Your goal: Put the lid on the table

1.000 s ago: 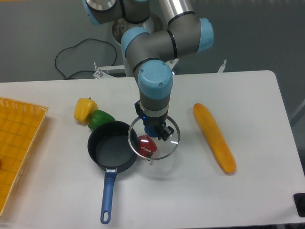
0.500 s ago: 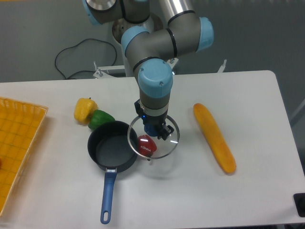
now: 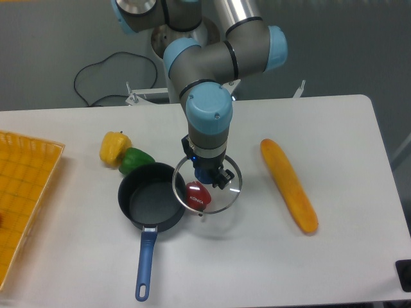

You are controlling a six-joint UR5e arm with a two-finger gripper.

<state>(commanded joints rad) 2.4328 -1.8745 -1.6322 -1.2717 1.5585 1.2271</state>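
While the arm is reaching straight down over the middle of the bench [image 3: 334,256], the gripper [image 3: 207,174] is sitting at the centre of the lid [image 3: 226,192], its fingers [image 3: 223,178] narrowed around the small dark knob and holding it. Lid is round clear glass with a thin silver rim. A faint shadow is showing on the white surface just below its 6 o'clock rim, so it seems to be held well above the bench, though I cannot tell for sure. Its 9 o'clock rim is overlapping the 3 o'clock rim of the dark pan [image 3: 149,204]. Pan's blue handle [image 3: 145,267] is pointing toward 6 o'clock.

A red object [image 3: 198,195] with white lettering is showing through the glass, under the lid's 8 o'clock portion.

At 10 o'clock from the pan, a green pepper [image 3: 134,160] is touching a yellow pepper [image 3: 113,147]. A long yellow-orange vegetable [image 3: 289,185] is lying at 3 o'clock from the lid, well apart. A yellow gridded tray [image 3: 22,192] is occupying the bench's 9 o'clock edge.
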